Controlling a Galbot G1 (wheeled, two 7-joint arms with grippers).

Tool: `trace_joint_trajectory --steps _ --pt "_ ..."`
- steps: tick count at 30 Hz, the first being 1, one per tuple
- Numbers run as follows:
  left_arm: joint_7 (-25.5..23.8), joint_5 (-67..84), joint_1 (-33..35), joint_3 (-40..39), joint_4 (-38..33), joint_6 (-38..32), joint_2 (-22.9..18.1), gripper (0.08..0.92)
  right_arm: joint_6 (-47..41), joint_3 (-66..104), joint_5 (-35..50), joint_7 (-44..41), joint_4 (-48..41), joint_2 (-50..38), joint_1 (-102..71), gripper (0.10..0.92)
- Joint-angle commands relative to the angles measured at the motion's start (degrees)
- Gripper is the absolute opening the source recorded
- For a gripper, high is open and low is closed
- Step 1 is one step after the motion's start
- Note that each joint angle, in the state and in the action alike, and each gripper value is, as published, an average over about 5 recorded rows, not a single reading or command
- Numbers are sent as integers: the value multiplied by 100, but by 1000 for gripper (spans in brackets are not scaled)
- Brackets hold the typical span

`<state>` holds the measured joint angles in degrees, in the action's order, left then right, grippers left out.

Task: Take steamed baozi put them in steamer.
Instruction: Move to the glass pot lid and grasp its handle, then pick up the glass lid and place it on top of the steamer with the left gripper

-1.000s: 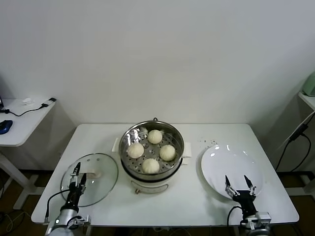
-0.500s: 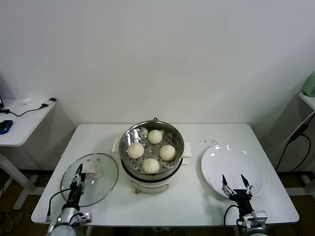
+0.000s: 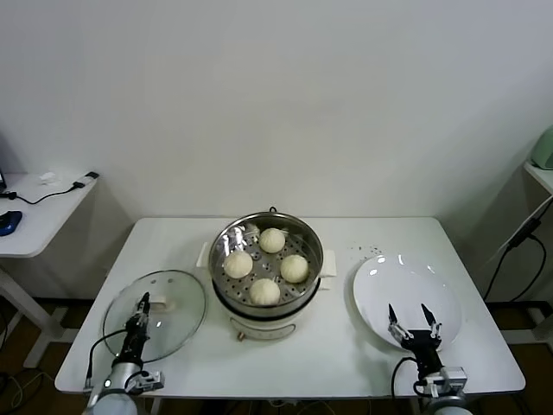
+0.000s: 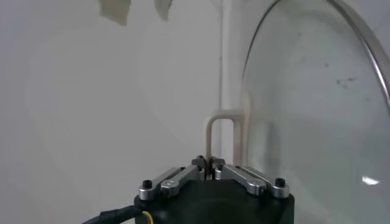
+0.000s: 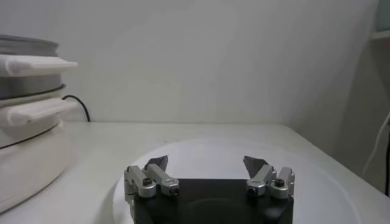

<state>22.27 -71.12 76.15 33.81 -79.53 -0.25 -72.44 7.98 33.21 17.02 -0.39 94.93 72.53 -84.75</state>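
Four steamed baozi (image 3: 266, 265) sit inside the steamer (image 3: 267, 256), spread over its perforated tray, none touching another. The steamer stands at the middle of the surface (image 3: 346, 346), nearer the back edge than the front, its cream-white base and side handles showing under the steel rim.

Off toward the front-left corner lies the glass lid (image 3: 160, 313), flat on the surface, just beside the steamer. The left gripper (image 3: 142, 308) hovers over the lid's near part, and its fingers are nearly together; in the left wrist view the tips are closing around the lid's white handle (image 4: 220, 134).

Over on the front-right side rests the white plate (image 3: 406, 298), bare. The right gripper (image 3: 410, 316) hangs at the plate's near rim, fingers spread wide apart with nothing between them, as the right wrist view shows plainly.
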Motion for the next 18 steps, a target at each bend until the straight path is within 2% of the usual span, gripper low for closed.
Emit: trace_joint_trajectory --steps 1,6,11,14,18 --pt "-329 453 402 205 -1257 51 261 135 -7 10 11 4 65 -10 -19 823" --pt "-916 1102 948 482 -2397 289 742 135 -20 22 -29 33 151 -45 -19 823" --pt "-1929 1866 1291 660 -3704 1082 1247 135 -77 13 -239 113 169 -78 41 823" --pt "-2347 1856 1111 548 -4224 1520 1310 135 -78 -13 -324 119 158 -86 66 823" --pt "-2776 1518 531 -76 -4573 2204 1227 135 -45 -53 -388 103 161 -93 66 823"
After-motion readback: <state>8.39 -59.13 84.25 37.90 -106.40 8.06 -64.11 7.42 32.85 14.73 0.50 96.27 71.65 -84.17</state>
